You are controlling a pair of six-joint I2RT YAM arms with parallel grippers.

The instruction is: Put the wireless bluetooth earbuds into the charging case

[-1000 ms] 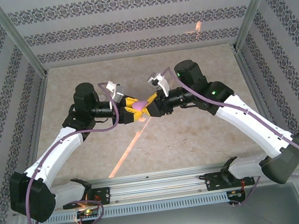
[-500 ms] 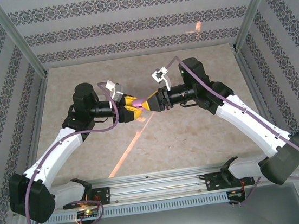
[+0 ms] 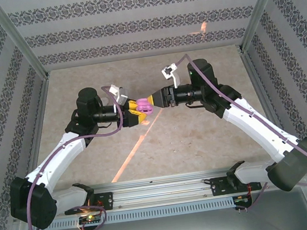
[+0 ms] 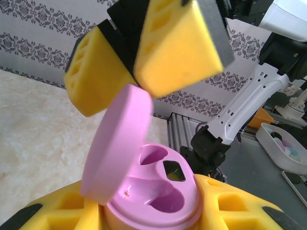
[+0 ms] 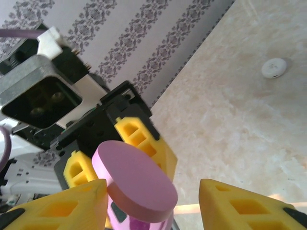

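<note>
Beige marbled surface (image 3: 201, 137), patterned walls around. I see the left jaws clamped on the purple case (image 4: 153, 196), held up off the surface at centre, its lid (image 4: 117, 143) swung open. The right jaws stand apart, one finger on each side of the lid, gripping nothing. A white disc (image 5: 274, 67) lies on the surface, well apart.
</note>
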